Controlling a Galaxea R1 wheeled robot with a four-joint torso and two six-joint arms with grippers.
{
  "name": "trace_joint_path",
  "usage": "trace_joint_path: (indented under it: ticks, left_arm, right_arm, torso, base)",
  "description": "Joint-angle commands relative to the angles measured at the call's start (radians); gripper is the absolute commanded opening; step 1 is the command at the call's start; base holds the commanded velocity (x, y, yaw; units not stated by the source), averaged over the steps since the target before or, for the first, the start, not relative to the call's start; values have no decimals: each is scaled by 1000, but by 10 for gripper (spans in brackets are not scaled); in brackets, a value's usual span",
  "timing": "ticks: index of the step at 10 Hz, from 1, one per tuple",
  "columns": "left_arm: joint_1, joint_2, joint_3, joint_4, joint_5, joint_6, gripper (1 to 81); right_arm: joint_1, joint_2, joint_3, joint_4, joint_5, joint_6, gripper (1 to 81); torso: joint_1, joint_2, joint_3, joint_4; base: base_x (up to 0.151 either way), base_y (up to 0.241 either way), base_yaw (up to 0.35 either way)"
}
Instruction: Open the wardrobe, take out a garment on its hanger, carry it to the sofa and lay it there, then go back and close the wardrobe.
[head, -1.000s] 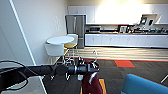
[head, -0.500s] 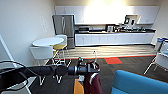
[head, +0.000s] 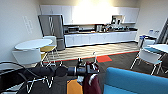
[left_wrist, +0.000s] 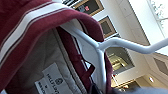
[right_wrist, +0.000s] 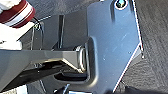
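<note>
In the head view my left arm reaches in from the left, and the left gripper (head: 87, 70) is shut on the thin whitish hanger (head: 95, 57). The maroon garment (head: 91, 83) hangs from it, low at the picture's centre. The bright blue sofa (head: 135, 81) lies just right of the garment, at the lower right. Close up in the left wrist view are the hanger (left_wrist: 100, 62) and the garment's maroon collar with white stripes (left_wrist: 25, 20). A maroon edge of the garment with white stripes appears in the right wrist view beside the robot's dark plate.
A round white table (head: 32, 44) with white and yellow chairs (head: 48, 48) stands at the left. A steel fridge (head: 52, 28) and a long kitchen counter (head: 100, 37) line the far wall. At the right stands another white chair (head: 150, 56). Dark carpet carries orange (head: 75, 87) and red (head: 103, 58) patches.
The camera has turned right: the round table and fridge slid left in the picture and more of the blue sofa has come in at the lower right. The garment stays hanging from the left gripper.
</note>
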Motion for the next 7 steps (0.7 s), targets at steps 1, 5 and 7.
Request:
trace_joint_path:
  ticks: [1,5,7]
  left_arm:
    - [-182,-2,31,25,-55,15,10]
    - [-184,-12,41,29,-55,15,10]
    - [-182,-12,41,29,-55,15,10]
  right_arm:
    - [25,-8,4,-12,-59,-2,811]
    - [26,-7,6,-12,-57,-4,811]
    - [26,-5,7,-12,-57,-4,811]
  torso:
    - [0,0,0,0]
    - [0,0,0,0]
    - [0,0,0,0]
  base:
    - [0,0,-301]
    - [0,0,-301]
    - [0,0,-301]
